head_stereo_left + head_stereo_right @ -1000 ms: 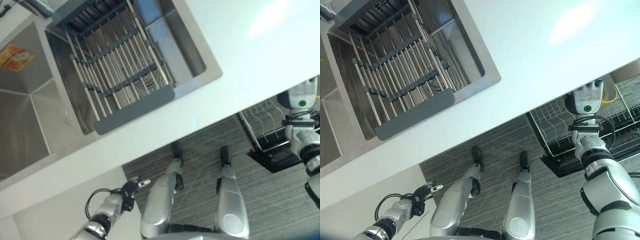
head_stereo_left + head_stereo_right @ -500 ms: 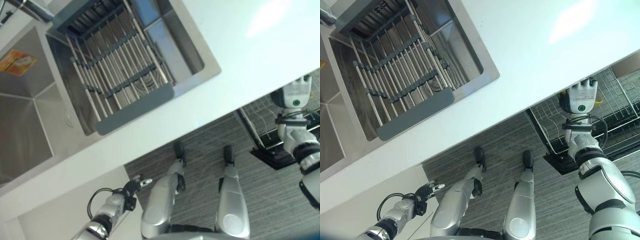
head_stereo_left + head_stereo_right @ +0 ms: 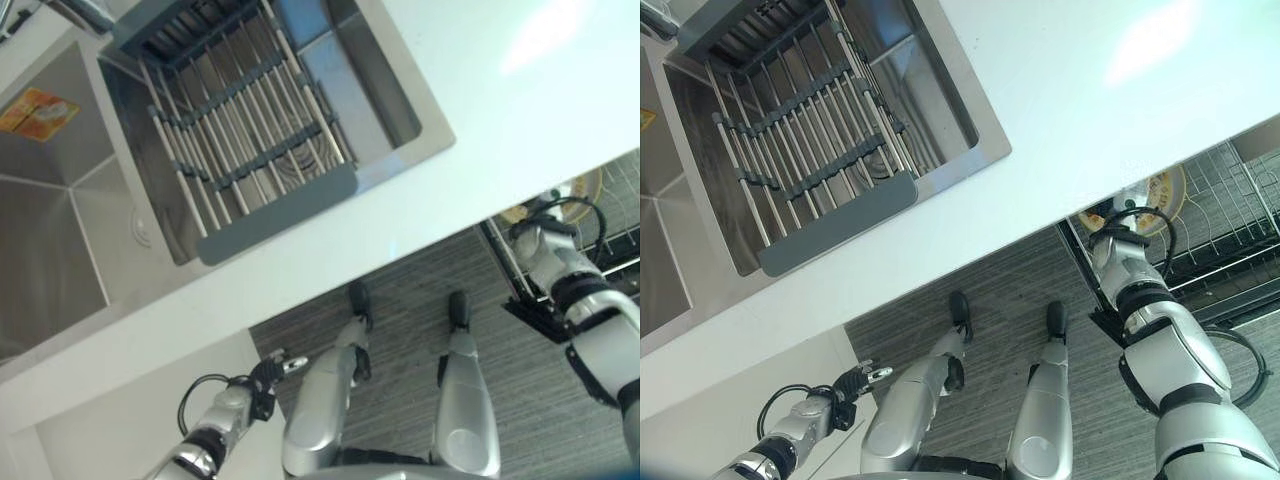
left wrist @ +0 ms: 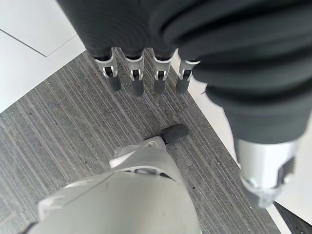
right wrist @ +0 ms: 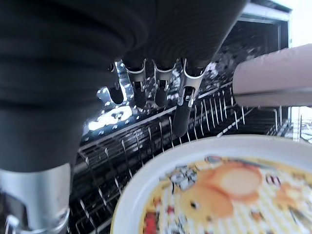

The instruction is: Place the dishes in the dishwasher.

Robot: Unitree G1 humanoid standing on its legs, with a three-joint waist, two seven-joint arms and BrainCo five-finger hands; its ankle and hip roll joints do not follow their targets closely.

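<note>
A round plate (image 5: 214, 187), glossy white at the rim with a cartoon picture in orange and yellow on its face, sits in the wire rack (image 5: 146, 146) of the open dishwasher (image 3: 1230, 260), below the edge of the white counter (image 3: 1090, 130). From above it shows as a pale disc with a yellow centre (image 3: 1155, 195), tucked just under the counter's edge, its face tilted up and toward the robot; being round, it has no long axis to speak of. The rack is thin bright metal wire, with rows of upright tines standing behind the plate. The right hand (image 5: 161, 83) hangs just above the plate, its silver, dark-tipped fingers (image 5: 181, 114) fairly straight and apart, closed on nothing; whether a fingertip touches the plate I cannot tell. The print on the plate is too blurred to read. Up on the smooth counter, a steel sink (image 3: 70, 240) holds a drying rack (image 3: 250, 140) of pale parallel rods crossed by grey bars, with a flat grey end plate. A small orange and yellow sticker (image 3: 38, 110) lies on the sink wall, its writing unreadable. The left hand (image 4: 146, 73) hangs low over ribbed grey carpet (image 4: 63, 131), fingers straight and loose, holding nothing.
</note>
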